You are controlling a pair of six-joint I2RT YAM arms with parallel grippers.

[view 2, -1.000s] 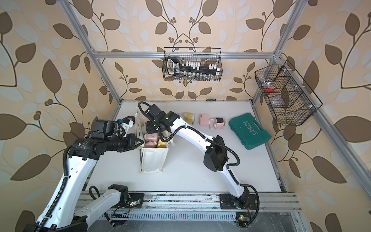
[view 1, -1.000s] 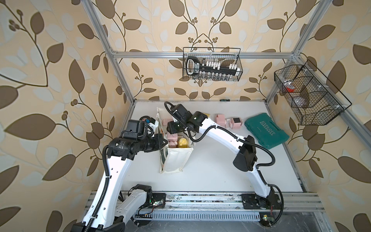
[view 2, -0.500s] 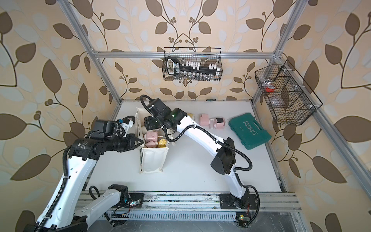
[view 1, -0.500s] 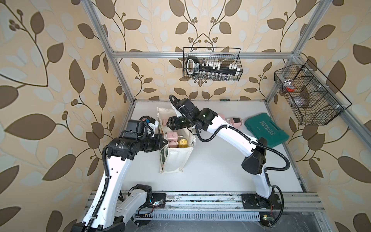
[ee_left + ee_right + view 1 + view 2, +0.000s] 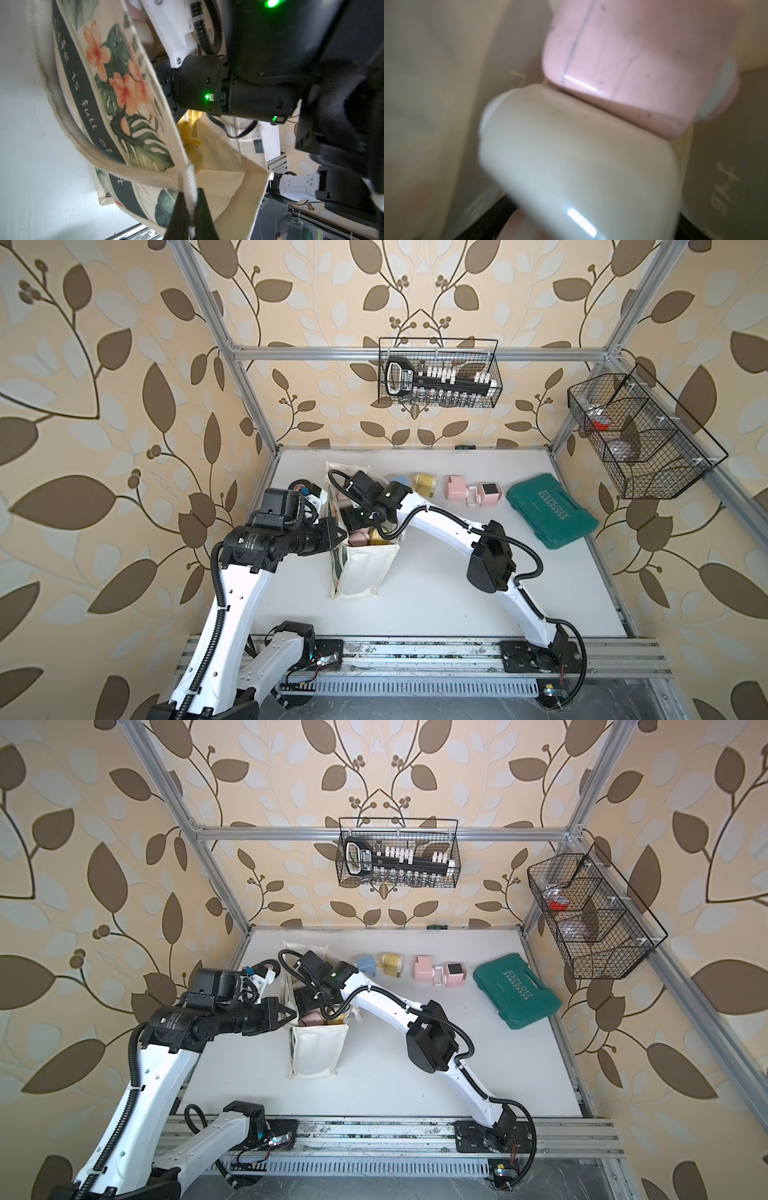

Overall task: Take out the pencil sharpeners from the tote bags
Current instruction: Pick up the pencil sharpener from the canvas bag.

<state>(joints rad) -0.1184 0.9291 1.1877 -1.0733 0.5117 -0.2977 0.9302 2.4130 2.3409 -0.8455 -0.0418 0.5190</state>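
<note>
The left gripper [image 5: 190, 199] was closed on the rim of the tote bag [image 5: 361, 572], holding it open. The right gripper [image 5: 353, 522] was down inside the bag, wide open. A cream-grey sharpener [image 5: 577, 162] and a pink sharpener [image 5: 633, 62] lay inside the bag, touching.

Tote bag [image 5: 361, 572] mouth crowded: right arm [image 5: 386, 506] fills opening; table [image 5: 436, 597] right of bag holds sharpeners.

Right gripper's fingertips are hidden inside the tote bag [image 5: 360, 572] in both top views, and the blurred right wrist view cuts off the cream-grey sharpener [image 5: 581, 162] and pink sharpener [image 5: 633, 62].
</note>
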